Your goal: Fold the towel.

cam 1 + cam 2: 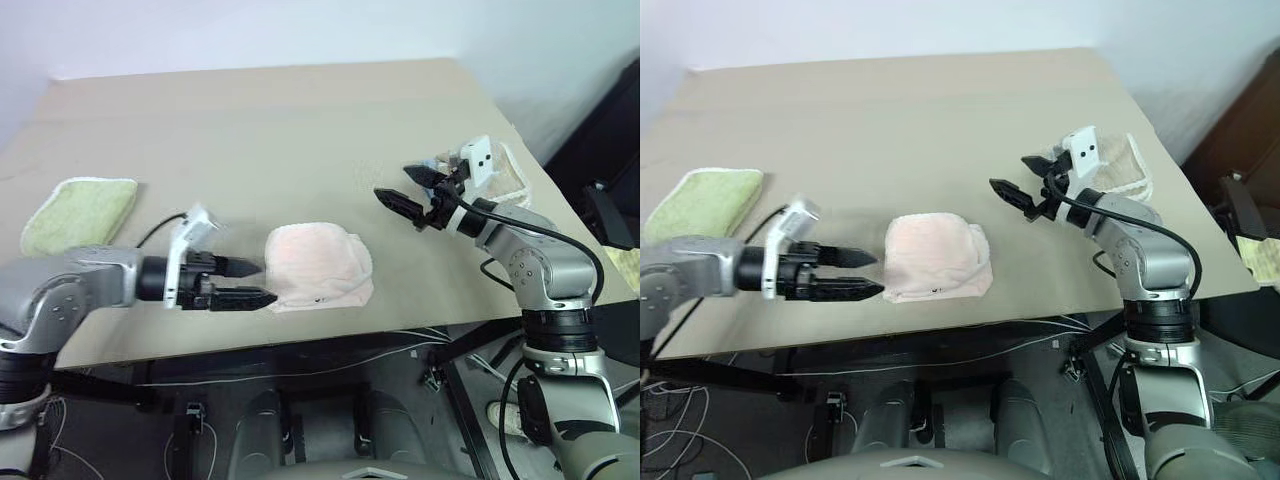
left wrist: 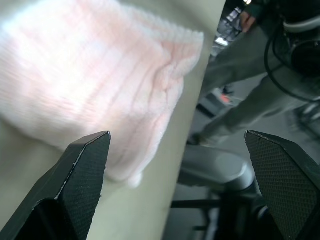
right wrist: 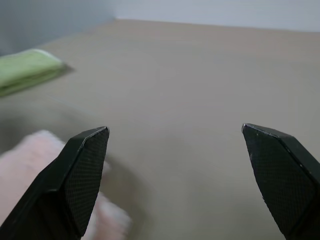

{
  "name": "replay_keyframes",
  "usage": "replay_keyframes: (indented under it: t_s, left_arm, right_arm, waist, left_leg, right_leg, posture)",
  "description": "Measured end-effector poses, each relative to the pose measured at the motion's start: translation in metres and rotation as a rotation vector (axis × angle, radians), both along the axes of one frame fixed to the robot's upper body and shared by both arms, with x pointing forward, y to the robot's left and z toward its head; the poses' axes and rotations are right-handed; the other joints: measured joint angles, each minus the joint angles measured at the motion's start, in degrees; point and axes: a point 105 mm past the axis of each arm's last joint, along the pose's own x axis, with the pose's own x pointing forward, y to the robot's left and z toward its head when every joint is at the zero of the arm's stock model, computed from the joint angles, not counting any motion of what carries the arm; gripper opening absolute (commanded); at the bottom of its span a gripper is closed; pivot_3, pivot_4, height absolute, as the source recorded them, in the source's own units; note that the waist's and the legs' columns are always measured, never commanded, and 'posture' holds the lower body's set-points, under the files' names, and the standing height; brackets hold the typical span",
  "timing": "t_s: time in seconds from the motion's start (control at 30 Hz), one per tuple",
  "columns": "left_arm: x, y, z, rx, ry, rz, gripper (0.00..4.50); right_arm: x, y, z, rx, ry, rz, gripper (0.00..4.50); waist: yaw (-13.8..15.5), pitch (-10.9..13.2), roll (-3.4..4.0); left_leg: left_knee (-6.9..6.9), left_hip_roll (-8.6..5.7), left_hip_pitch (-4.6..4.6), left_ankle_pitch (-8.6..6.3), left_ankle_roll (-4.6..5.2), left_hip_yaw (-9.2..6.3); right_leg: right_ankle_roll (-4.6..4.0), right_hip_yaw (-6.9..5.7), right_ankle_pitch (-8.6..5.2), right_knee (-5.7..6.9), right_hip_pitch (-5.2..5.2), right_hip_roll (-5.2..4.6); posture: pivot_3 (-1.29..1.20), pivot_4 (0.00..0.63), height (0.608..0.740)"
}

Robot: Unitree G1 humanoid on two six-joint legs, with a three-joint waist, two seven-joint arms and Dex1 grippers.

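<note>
Lying folded into a compact bundle near the front edge of the tan worktop (image 1: 300,120), the towel (image 1: 318,265) is free of both grippers. Left gripper (image 1: 245,283) sits just beside it, jaws apart and empty. Right gripper (image 1: 412,192) hovers well apart, jaws apart. A green towel (image 1: 78,212) lies far left.

Pink towel (image 1: 318,266) lies folded near table's front edge.

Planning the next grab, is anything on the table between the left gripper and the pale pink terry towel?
No. The left gripper, open, sits just beside the folded pale pink terry towel, with only bare tan tabletop between.
</note>
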Motion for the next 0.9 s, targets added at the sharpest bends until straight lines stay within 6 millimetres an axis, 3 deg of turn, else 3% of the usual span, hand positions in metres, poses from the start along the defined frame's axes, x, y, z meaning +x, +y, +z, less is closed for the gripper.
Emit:
replay_keyframes:
  t_s: [0.03, 0.13, 0.27, 0.4, 0.5, 0.7, 0.9]
  left_arm:
    - [0.004, 0.007, 0.002, -0.023, -0.008, 0.018, 4.50]
    - [0.019, 0.023, 0.020, -0.095, -0.061, 0.086, 3.89]
    - [0.037, 0.017, 0.050, -0.211, -0.184, 0.088, 2.45]
    - [0.046, 0.003, 0.051, -0.288, -0.272, 0.057, 1.07]
    - [0.053, -0.022, 0.041, -0.339, -0.345, 0.011, 0.03]
    - [0.064, -0.050, 0.012, -0.255, -0.496, -0.068, 0.03]
    - [0.068, -0.075, -0.018, -0.240, -0.514, -0.138, 0.03]
  right_arm:
    - [-0.001, 0.003, 0.001, 0.003, -0.004, 0.008, 3.87]
    - [-0.002, 0.009, 0.002, 0.017, -0.009, 0.021, 2.88]
    - [-0.009, 0.023, 0.009, 0.055, -0.025, 0.084, 1.40]
    - [-0.017, 0.033, 0.014, 0.060, -0.043, 0.131, 0.03]
    - [-0.025, 0.046, 0.012, 0.058, -0.029, 0.183, 0.00]
    - [-0.032, 0.056, -0.012, 0.031, 0.050, 0.217, 0.00]
    - [-0.041, 0.077, -0.039, -0.060, 0.107, 0.277, 0.00]
  waist:
    - [0.02, 0.00, 0.00]
    - [0.12, 0.00, -0.02]
    - [-0.02, 0.00, -0.01]
    - [-0.08, -0.01, 0.00]
    - [0.02, -0.01, -0.01]
    - [0.03, -0.02, -0.01]
    - [-0.06, -0.02, -0.01]
  left_leg:
    - [0.01, 0.00, -0.02, 0.00, 0.00, 0.00]
    - [0.02, 0.01, -0.06, 0.04, 0.05, -0.05]
    - [0.02, 0.00, -0.06, 0.08, 0.12, -0.03]
    - [0.00, 0.00, -0.03, 0.09, 0.13, -0.01]
    - [0.09, 0.01, -0.04, 0.10, 0.12, -0.04]
    - [0.17, 0.02, 0.01, 0.09, 0.13, -0.06]
    - [0.24, 0.03, 0.00, 0.09, 0.15, -0.10]
  right_leg:
    - [0.00, -0.01, 0.00, 0.00, -0.01, 0.00]
    - [0.00, -0.06, 0.00, 0.02, -0.03, 0.02]
    - [0.13, -0.05, 0.07, 0.01, 0.02, 0.03]
    - [0.24, -0.05, 0.12, 0.13, 0.00, 0.05]
    - [0.24, -0.06, 0.13, 0.22, 0.00, 0.09]
    - [0.20, -0.05, 0.11, 0.20, 0.10, 0.08]
    - [0.21, -0.06, 0.12, 0.29, 0.08, 0.08]
  posture:
    - [0.00, 0.150, 0.740]
    - [0.00, 0.150, 0.740]
    - [0.00, 0.150, 0.740]
    - [0.00, 0.150, 0.740]
    - [0.00, 0.150, 0.740]
    - [0.00, 0.150, 0.740]
    - [0.00, 0.150, 0.740]
